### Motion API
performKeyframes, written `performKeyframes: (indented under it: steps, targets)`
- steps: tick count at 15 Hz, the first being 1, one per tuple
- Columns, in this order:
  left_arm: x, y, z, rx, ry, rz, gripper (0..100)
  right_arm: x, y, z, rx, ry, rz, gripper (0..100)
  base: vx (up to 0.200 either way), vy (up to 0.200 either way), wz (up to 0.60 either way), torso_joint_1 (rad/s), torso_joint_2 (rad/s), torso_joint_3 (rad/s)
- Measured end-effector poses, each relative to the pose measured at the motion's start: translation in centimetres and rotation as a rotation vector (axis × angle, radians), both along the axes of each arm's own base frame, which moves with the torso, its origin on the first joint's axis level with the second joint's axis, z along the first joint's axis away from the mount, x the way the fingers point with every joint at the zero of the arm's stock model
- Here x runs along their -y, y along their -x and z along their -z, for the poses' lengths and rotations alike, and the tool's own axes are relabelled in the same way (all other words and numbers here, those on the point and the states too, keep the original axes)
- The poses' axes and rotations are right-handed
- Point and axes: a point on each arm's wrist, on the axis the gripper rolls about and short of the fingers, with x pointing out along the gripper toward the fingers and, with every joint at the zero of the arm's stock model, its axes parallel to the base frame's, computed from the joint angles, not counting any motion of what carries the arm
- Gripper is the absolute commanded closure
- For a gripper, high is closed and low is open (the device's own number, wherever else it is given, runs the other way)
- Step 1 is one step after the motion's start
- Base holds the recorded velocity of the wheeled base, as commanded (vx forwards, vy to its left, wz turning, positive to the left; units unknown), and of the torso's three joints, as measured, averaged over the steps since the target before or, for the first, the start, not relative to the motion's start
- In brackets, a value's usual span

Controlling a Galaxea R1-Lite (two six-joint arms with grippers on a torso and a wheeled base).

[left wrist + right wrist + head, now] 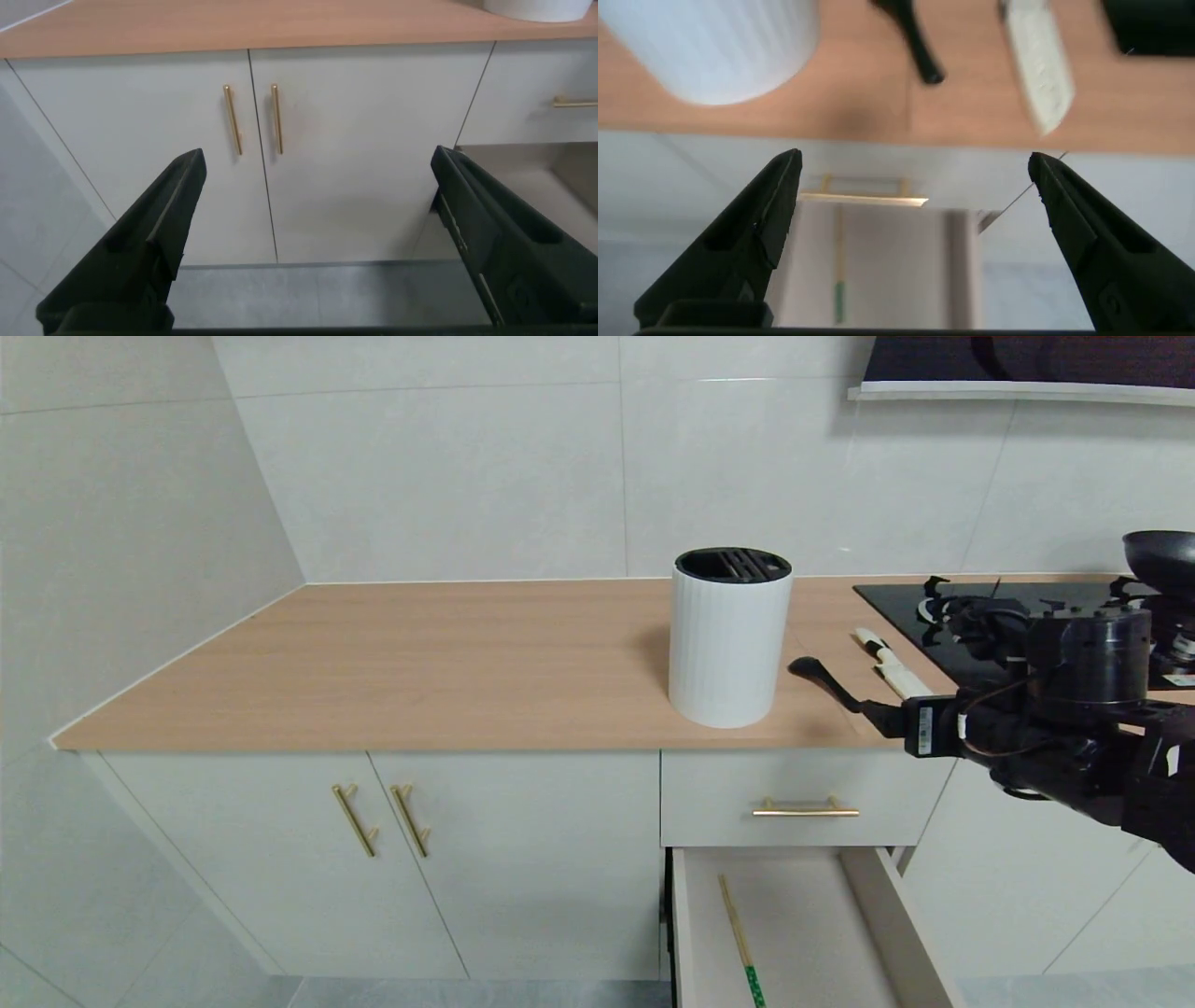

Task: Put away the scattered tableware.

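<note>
A white ribbed holder (726, 653) with a black slotted top stands on the wooden counter (420, 663). To its right lie a black-handled utensil (822, 679) and a white knife (892, 665); both also show as the utensil (915, 42) and knife (1038, 61) in the right wrist view. My right gripper (912, 159) hangs open and empty over the counter's front edge, just short of those two. My right arm (1055, 709) covers the utensil's near end. My left gripper (318, 154) is open and empty, low in front of the cabinet doors (252, 159).
Below the counter a lower drawer (878, 915) stands pulled out, with chopsticks (738, 933) inside. Above it is a shut drawer with a gold handle (805, 810). A black hob (896, 607) with a dark pan (1162, 555) is at the far right.
</note>
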Motion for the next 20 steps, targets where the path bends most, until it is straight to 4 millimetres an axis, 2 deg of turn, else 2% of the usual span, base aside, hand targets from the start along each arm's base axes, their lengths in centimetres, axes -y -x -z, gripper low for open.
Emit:
performKeyframes:
  steps: [5, 9, 12, 15, 18, 20]
  targets:
    - [0.0, 0.0, 0.0, 0.000, 0.000, -0.001, 0, 0.2, -2.6, -0.2, -0.030, 0.012, -0.046, 0, 0.000, 0.000, 0.00, 0.000, 0.00, 0.000]
    - [0.0, 0.0, 0.0, 0.000, 0.000, 0.000, 0, 0.9, -5.7, -2.5, -0.089, -0.018, -0.121, 0, 0.000, 0.000, 0.00, 0.000, 0.00, 0.000]
    - [0.0, 0.0, 0.0, 0.000, 0.000, 0.000, 0, 1.3, -8.3, -2.8, -0.148, -0.039, -0.160, 0, 0.000, 0.000, 0.00, 0.000, 0.00, 0.000]
    - [0.0, 0.0, 0.0, 0.000, 0.000, 0.000, 0, 2.0, -11.0, -1.3, -0.164, -0.059, -0.172, 0, 0.000, 0.000, 0.00, 0.000, 0.00, 0.000]
    - [0.0, 0.0, 0.0, 0.000, 0.000, 0.000, 0, 2.4, -13.6, 0.7, -0.097, -0.062, -0.161, 0, 0.000, 0.000, 0.00, 0.000, 0.00, 0.000]
    - [0.0, 0.0, 0.0, 0.000, 0.000, 0.000, 0, 2.3, -14.7, 2.2, -0.094, -0.061, -0.166, 0, 0.000, 0.000, 0.00, 0.000, 0.00, 0.000]
